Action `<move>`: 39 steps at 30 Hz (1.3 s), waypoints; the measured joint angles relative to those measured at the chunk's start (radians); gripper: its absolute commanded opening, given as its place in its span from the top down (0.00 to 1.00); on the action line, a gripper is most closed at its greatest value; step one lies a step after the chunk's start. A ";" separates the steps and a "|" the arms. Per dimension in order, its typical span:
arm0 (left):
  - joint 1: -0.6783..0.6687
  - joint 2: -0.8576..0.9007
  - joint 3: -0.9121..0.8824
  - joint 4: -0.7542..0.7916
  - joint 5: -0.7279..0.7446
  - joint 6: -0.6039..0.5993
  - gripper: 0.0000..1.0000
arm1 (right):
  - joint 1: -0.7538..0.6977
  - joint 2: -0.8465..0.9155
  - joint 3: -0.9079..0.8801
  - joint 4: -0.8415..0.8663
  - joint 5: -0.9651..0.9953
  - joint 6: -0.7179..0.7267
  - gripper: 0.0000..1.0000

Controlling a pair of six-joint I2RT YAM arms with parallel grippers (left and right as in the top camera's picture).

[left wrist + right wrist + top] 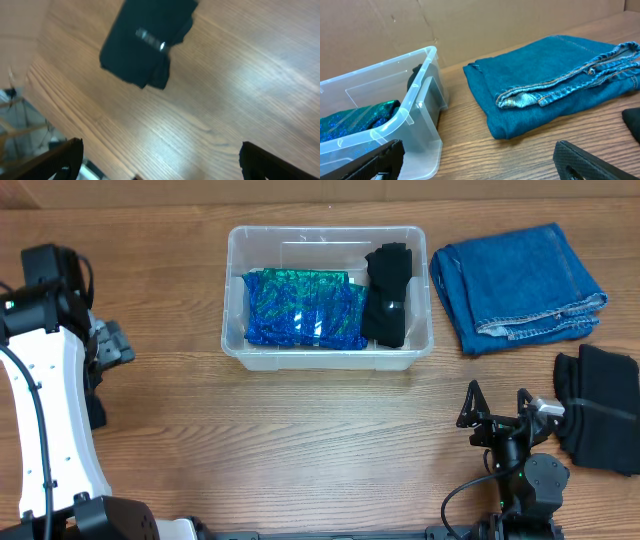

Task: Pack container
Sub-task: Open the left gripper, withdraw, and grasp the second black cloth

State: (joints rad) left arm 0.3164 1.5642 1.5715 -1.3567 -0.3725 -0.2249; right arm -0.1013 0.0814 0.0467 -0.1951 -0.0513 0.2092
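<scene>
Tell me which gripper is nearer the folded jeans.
Right. The right gripper sits just below the jeans in the overhead view; the left gripper is far off, past the container.

A brown cardboard wall [520, 20] stands behind the wood-grain table [300, 430]

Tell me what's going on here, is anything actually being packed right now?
Two robot arms are partway through packing a clear container on a wooden table. The container holds a shiny blue-green bundle with a black cloth item beside it. Folded jeans lie to the right of the container, and another black garment sits near the table's right edge; neither is packed yet. Nothing is being held: the left tool and right tool are both open.
</scene>
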 measured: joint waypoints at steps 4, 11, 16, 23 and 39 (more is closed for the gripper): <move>0.077 -0.001 -0.189 0.232 0.057 0.099 0.00 | 0.000 0.000 0.000 0.000 0.000 0.000 0.00; 0.100 0.044 -0.355 0.547 0.101 0.391 0.00 | 0.000 0.000 0.000 0.000 0.000 0.000 0.00; 0.111 0.169 -0.361 0.610 0.102 0.571 0.00 | 0.000 0.000 0.000 0.000 0.000 0.000 0.00; 0.172 0.256 -0.365 0.694 0.108 0.677 0.00 | 0.000 0.000 0.000 0.000 0.000 -0.001 0.00; 0.241 0.403 -0.348 0.969 0.112 0.808 0.27 | 0.000 0.000 0.000 0.000 0.000 0.000 0.00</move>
State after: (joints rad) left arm 0.5571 1.9671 1.2236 -0.3878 -0.2604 0.5831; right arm -0.1013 0.0814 0.0467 -0.1951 -0.0517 0.2089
